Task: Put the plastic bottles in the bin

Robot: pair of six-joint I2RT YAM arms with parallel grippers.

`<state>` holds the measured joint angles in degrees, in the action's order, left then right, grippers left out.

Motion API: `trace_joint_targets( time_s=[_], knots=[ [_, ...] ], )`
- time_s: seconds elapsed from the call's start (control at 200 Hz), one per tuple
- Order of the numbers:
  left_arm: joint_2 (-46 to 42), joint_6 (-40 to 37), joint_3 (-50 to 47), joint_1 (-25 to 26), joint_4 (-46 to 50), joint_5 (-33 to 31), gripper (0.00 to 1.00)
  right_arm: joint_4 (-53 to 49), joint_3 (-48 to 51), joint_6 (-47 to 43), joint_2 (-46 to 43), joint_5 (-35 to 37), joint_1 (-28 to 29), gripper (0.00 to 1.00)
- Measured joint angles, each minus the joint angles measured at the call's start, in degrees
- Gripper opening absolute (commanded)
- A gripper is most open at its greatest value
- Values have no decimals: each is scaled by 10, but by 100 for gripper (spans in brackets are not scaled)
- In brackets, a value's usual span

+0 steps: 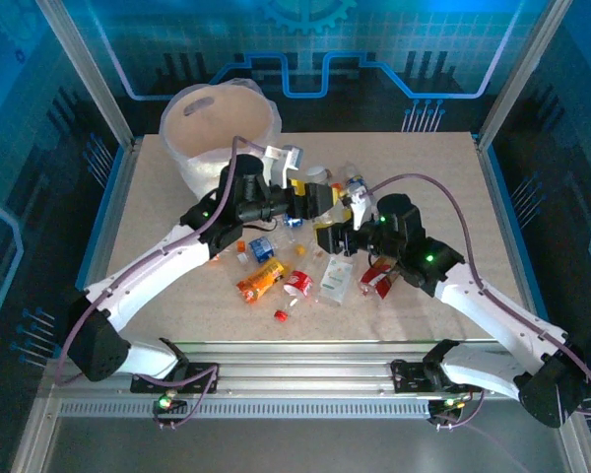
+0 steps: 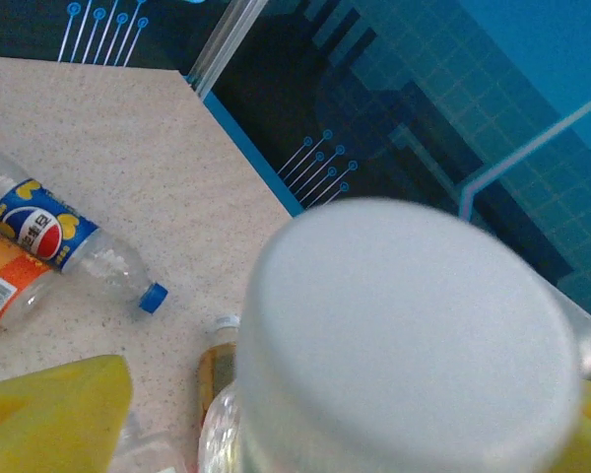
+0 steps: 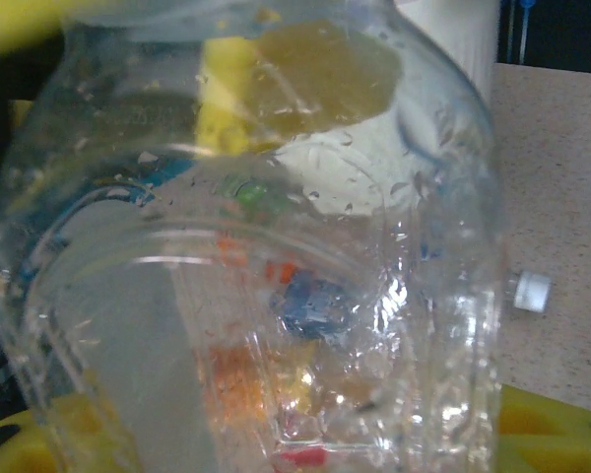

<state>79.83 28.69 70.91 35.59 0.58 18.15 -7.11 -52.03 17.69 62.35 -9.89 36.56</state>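
A clear plastic bottle [image 3: 276, 246] stands very close to the right wrist camera, and my right gripper [image 1: 338, 231] is shut on it near the middle of the table. Its white cap [image 2: 414, 335] looms in the left wrist view. My left gripper [image 1: 318, 200] stands open around the same bottle [image 1: 327, 204], with one yellow finger [image 2: 49, 414] apart from the bottle's side. More plastic bottles lie below the grippers: an orange-labelled one [image 1: 261, 281], a red one [image 1: 297, 284] and a red-labelled one [image 1: 377, 276]. The white bin [image 1: 217, 128] stands at the far left, behind the left arm.
A blue-labelled bottle [image 2: 49, 232] with a blue cap lies beside an orange-labelled one [image 2: 5, 281]. A small amber bottle [image 2: 217, 365] lies under the held one. A white-labelled bottle [image 1: 337, 279] and a red-capped one lie near the front. The table's right edge [image 2: 246, 148] meets a blue wall.
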Motion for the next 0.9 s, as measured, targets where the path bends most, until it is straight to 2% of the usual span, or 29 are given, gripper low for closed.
trace_joint_targets(
  time_s=[0.165, 0.255, 0.295, 0.335, 0.37, 0.405, 0.42, 0.685, 0.895],
  knots=[
    [2, 10, 0, 2, -25, 3, 47, 2, -8, -4, 6, -2, 9, 36],
    [2, -2, 0, 2, -29, -1, 33, 1, -10, -1, 7, 0, 9, 41],
    [2, -8, 0, 2, -30, -3, 28, 0, -10, 0, 8, 2, 9, 48],
    [2, -14, -1, 2, -30, -3, 25, 0, -11, 0, 9, 2, 9, 59],
    [2, -14, -2, 2, -31, -5, 22, -1, -11, 0, 10, 3, 9, 75],
    [2, -14, -2, 2, -31, -6, 21, -1, -12, 0, 10, 4, 9, 96],
    [2, -11, -2, 2, -32, -7, 21, -1, -12, -2, 10, 4, 9, 100],
    [-2, -7, -3, 2, -38, -33, 22, -10, -24, -8, 10, 17, 10, 100],
    [-16, -60, 28, -3, 10, -97, 22, -43, -24, -8, -22, 40, 11, 100]
  ],
)
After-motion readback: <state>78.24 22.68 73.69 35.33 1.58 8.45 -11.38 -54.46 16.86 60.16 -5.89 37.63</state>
